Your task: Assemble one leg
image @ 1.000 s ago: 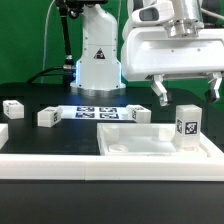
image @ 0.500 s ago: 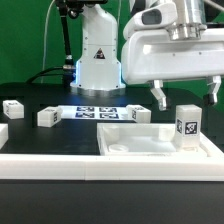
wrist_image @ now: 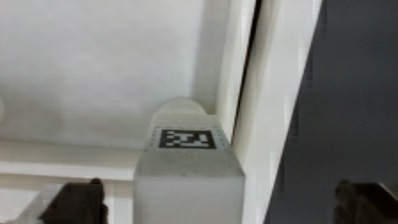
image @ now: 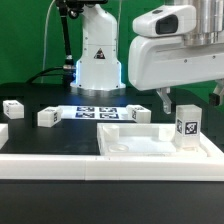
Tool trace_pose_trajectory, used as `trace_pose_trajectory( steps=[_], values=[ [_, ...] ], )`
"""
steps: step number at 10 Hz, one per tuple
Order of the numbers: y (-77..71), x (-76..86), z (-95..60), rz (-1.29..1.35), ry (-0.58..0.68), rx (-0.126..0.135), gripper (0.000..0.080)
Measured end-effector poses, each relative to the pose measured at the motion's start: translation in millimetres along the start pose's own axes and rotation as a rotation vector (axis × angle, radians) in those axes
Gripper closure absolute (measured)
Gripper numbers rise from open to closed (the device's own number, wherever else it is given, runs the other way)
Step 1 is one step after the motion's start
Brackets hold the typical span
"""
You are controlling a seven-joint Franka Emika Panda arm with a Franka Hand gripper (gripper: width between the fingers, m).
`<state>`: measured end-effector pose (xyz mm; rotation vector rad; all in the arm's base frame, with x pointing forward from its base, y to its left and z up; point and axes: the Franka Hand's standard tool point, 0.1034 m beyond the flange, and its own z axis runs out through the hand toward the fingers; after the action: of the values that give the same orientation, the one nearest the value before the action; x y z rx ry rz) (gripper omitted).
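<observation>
Gripper (image: 190,97) hangs released above upright leg (image: 188,126)

From my remote console, I see the Panda arm's gripper poised over the tray-like part (image: 130,146), its two fingers (image: 165,98) spread wide and grasping nothing. The leg, a small white rectangular post with a black-and-white tag (image: 186,127) on the face turned to the camera, stands upright inside that tray. It sits in the corner at the exterior view's right, against the raised rim. The fingers are above it and clear of it, one to each side.

The wrist view looks down on the same leg (wrist_image: 187,175), a tag (wrist_image: 187,138) showing on it. It is tucked into the tray corner beside the rim (wrist_image: 270,90), and the dark fingertips (wrist_image: 77,200) stand well apart on either side.

On the black table (image: 30,135), a spare post (image: 12,108) lies at the exterior view's far left and another post (image: 47,116) lies near it. A third post (image: 140,114) lies just behind the tray. The marker board (image: 95,111) lies flat in front of the robot's white base (image: 97,62).
</observation>
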<state>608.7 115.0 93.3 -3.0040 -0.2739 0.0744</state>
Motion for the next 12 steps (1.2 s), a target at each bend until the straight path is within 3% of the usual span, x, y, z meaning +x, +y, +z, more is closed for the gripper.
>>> trace_pose_trajectory(
  steps=[3, 5, 10, 12],
  values=[
    [0.3, 0.9, 0.1, 0.0, 0.007, -0.001, 0.0179],
    [0.3, 1.1, 0.0, 0.0, 0.007, -0.001, 0.0511],
    [0.1, 1.2, -0.1, 0.027, 0.007, 0.0, 0.0508],
    [-1.8, 1.3, 0.0, 0.198, 0.008, 0.01, 0.0508]
  ],
)
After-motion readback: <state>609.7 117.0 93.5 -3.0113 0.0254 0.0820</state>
